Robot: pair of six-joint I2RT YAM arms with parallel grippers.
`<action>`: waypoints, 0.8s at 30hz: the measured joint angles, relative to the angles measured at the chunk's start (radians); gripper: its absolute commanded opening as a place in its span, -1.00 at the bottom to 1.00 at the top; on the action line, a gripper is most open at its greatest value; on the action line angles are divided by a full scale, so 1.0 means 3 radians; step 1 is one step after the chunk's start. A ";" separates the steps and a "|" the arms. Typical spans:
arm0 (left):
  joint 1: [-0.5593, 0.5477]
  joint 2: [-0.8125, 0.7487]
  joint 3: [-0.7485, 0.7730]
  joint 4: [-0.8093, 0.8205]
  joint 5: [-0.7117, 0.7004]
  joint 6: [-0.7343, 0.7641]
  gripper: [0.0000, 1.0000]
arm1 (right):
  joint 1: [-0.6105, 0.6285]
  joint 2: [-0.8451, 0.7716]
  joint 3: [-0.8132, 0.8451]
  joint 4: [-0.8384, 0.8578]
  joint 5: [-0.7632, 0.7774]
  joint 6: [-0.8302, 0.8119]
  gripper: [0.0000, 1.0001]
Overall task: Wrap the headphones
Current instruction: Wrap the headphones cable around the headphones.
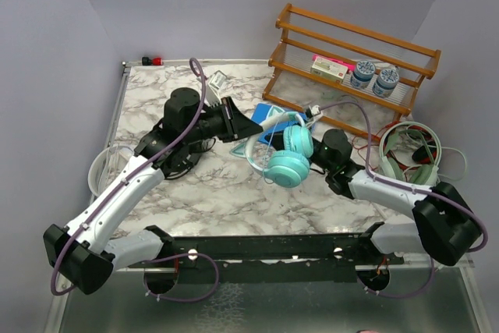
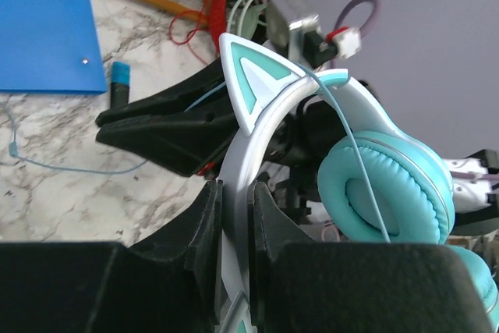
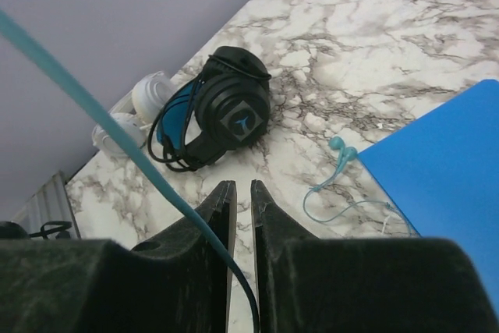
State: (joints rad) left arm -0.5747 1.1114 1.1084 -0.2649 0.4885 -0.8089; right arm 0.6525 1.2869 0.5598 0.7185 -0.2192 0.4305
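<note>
The teal cat-ear headphones (image 1: 287,163) hang high above the table's middle. My left gripper (image 1: 253,126) is shut on their white headband (image 2: 234,161), a cat ear (image 2: 253,83) sticking up past the fingertips. Their thin teal cable (image 3: 117,138) runs slantwise over my right gripper's left finger and down into the narrow gap between its jaws. The right gripper (image 3: 243,186) stands slightly open, close beside the ear cups (image 2: 386,193). Black headphones with blue accents (image 3: 230,107) and white headphones (image 3: 144,95) lie on the table's left side.
A blue folder (image 3: 444,169) lies behind the teal headset, with teal earbuds (image 3: 339,148) beside it. A wooden rack (image 1: 351,52) with jars and a box stands at the back right. A pale green headset with red cable (image 1: 409,152) lies at the right edge.
</note>
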 measured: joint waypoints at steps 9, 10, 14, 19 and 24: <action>0.0081 -0.0113 0.0000 0.0256 -0.0263 -0.0437 -1.00 | 0.0000 0.0168 -0.0195 0.0482 -0.0256 0.0221 -0.62; 0.0085 -0.0142 0.0000 0.0266 -0.0337 -0.0468 -1.00 | 0.0000 0.0202 -0.0198 0.0530 -0.0300 0.0242 -0.66; 0.0093 -0.0230 0.0000 0.0285 -0.0628 -0.0540 -1.00 | 0.0000 0.0444 -0.0215 0.0872 -0.0563 0.0435 -0.88; 0.0093 -0.0165 0.0258 -0.0081 -0.1096 -0.0305 -1.00 | 0.0000 0.0593 -0.0334 0.1068 -0.0703 0.0596 -0.98; 0.0093 -0.0221 0.0397 -0.0378 -0.1717 0.0000 -1.00 | 0.0000 0.0225 -0.0417 0.0713 -0.0352 0.0552 -0.98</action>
State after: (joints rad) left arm -0.5468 1.0451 1.2274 -0.3782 -0.0265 -0.8089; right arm 0.6525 1.3544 0.4347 0.9325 -0.3248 0.5961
